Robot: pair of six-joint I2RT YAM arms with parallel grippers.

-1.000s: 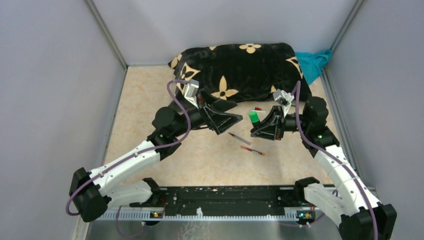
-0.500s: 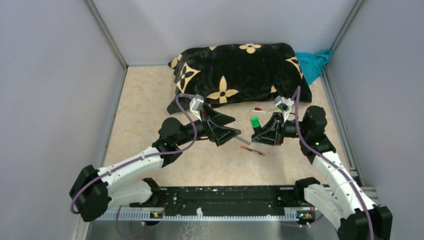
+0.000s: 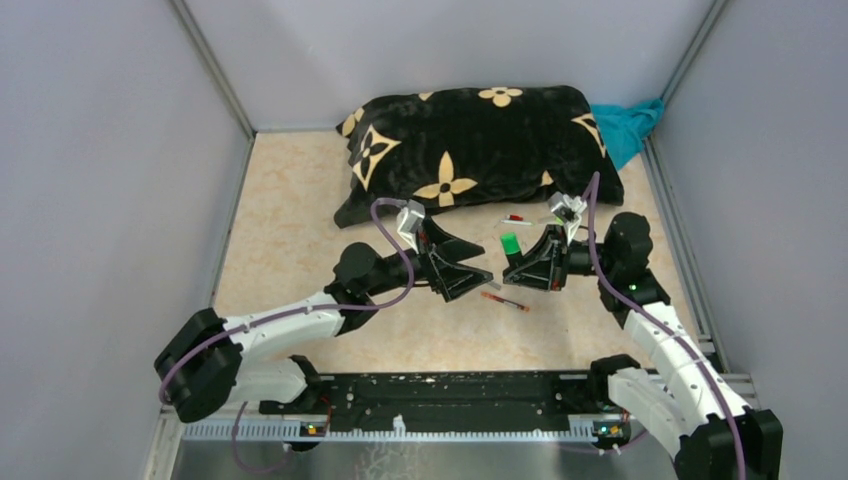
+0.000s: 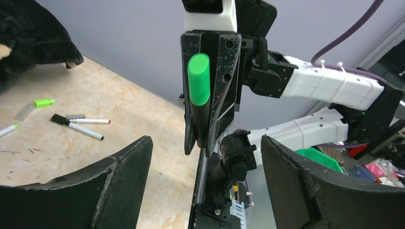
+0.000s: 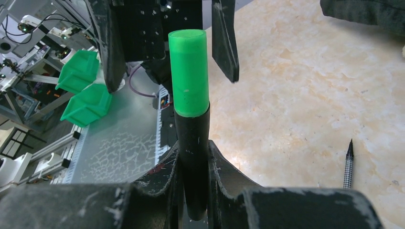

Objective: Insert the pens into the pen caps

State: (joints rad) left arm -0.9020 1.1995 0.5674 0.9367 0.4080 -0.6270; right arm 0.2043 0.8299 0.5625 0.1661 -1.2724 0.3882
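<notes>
From above, the right end effector (image 3: 520,268) is clamped on the black marker (image 3: 510,243), green end up. The left end effector (image 3: 488,279) faces it just beside, jaws spread wide and empty. One red pen (image 3: 505,300) lies on the bench (image 3: 300,200) near both, and a flowered pillow (image 3: 470,140) lies beyond them.

Left wrist view: the marker stands ahead, between the spread fingers (image 4: 119,191). Three pens (image 4: 79,128) and one green cap (image 4: 44,102) lie far to their left.

Right wrist view: one grey-black pen (image 5: 348,167) lies to the right of the closed fingers, and two green bins (image 5: 88,81) sit to the left.
</notes>
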